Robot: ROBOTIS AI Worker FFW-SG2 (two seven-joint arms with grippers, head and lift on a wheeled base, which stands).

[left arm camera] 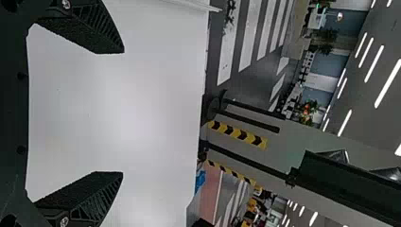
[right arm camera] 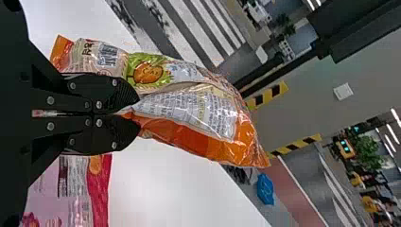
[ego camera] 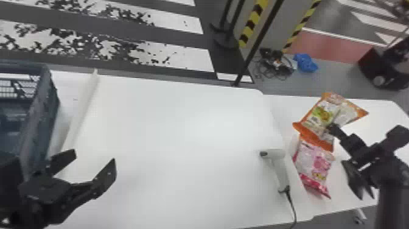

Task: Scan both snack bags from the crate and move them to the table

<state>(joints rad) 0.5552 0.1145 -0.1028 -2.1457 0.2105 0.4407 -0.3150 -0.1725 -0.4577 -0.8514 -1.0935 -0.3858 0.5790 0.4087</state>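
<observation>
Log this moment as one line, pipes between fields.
right pincer: shut on orange snack bag | left pincer: open, near crate | pink snack bag: on table | scanner: left of pink snack bag

Bright, even light — ceiling strips (left arm camera: pixel 387 83) glowing — soft glare on the white table (ego camera: pixel 210 129)

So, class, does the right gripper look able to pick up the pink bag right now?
Probably not: the right gripper is shut on the orange bag, though the pink bag lies close by.
</observation>
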